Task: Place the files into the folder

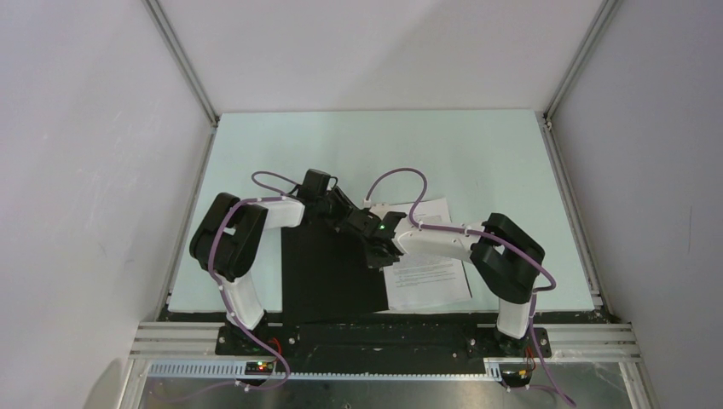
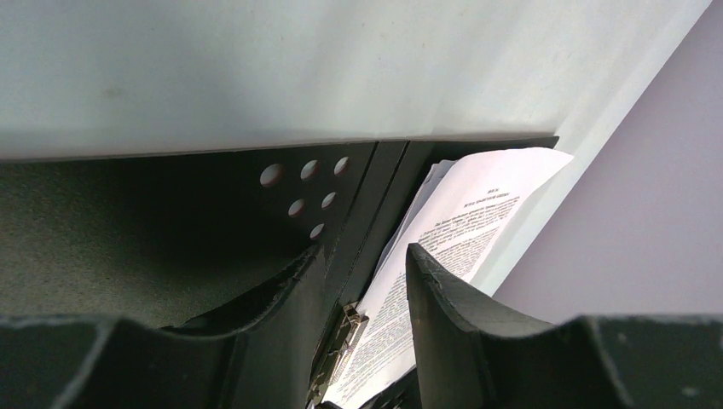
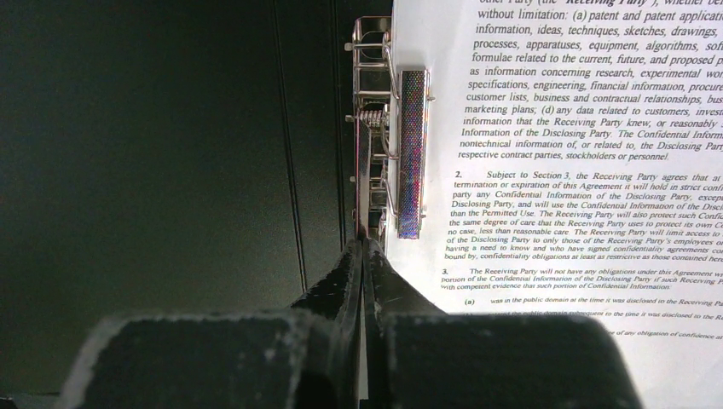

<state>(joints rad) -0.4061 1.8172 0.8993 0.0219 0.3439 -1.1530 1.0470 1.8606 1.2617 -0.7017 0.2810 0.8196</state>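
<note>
- At the spine of the open folder, the right gripper has its jaws pressed together, tips at the near end of the metal clip.
- The left gripper hangs over the spine, jaws apart.
- The files lie on the folder's right half, by the near edge of the table.

Soft, even light is falling from above onto the pale table, casting only faint shadows. The folder is swallowing light on its black inside, showing almost no detail. Close to the lens, the left gripper's fingers are blurring over a deep shadow. The files are reading crisp, the metal clip is glinting, and the right gripper's fingers are looking soft and grainy.
</note>
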